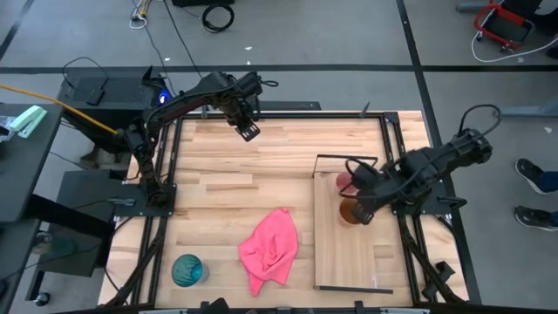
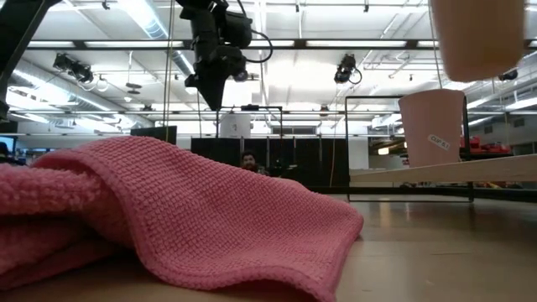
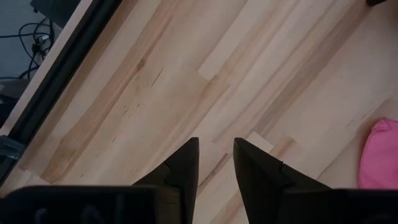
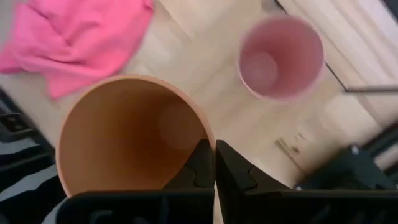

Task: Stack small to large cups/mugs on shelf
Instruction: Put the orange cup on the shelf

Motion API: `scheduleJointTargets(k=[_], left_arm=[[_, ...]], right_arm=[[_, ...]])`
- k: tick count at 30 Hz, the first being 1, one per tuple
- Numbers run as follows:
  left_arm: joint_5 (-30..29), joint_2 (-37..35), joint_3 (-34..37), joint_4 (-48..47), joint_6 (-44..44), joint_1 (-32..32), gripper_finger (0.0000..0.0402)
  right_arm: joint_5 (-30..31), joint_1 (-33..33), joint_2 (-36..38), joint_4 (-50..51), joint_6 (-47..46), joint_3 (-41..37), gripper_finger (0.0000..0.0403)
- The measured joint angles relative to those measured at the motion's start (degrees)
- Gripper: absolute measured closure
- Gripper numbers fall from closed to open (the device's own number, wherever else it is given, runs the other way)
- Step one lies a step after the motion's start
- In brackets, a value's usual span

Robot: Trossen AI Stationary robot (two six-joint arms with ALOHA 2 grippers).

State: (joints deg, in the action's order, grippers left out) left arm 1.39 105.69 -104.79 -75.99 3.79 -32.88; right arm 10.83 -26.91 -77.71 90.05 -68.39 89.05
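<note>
Pinched by its rim in your right gripper (image 4: 214, 163), the orange-brown cup (image 4: 127, 134) hangs above the shelf (image 1: 366, 253), just beside the pink cup (image 4: 281, 57) standing near the wire-frame end. Left gripper (image 3: 216, 165), narrowly parted, waits.

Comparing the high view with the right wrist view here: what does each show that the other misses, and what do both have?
Only the high view shows the teal cup at the table's near-left corner and the left gripper hovering over bare tabletop. Only the right wrist view shows the right gripper pinching the orange cup's rim, one finger inside, and the pink cup's empty interior. Both show the orange cup, the pink cup, the pink cloth and the shelf.
</note>
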Motion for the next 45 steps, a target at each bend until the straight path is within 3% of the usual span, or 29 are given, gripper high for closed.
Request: scheduleJointTargets(k=[6, 15, 45], left_arm=[[0.00, 0.00, 0.00, 0.99, 0.02, 0.00, 0.0294], [0.02, 0.00, 0.00, 1.14, 0.75, 0.00, 0.0294], [0.02, 0.00, 0.00, 1.06, 1.52, 0.05, 0.0294]], right_arm=[[1.34, -1.25, 1.34, -1.00, -3.41, -8.57, 0.0400], [0.85, -1.25, 1.31, -12.35, -1.46, -16.60, 0.0400], [2.54, -4.76, 1.27, -13.52, -3.44, -18.12, 0.0400]])
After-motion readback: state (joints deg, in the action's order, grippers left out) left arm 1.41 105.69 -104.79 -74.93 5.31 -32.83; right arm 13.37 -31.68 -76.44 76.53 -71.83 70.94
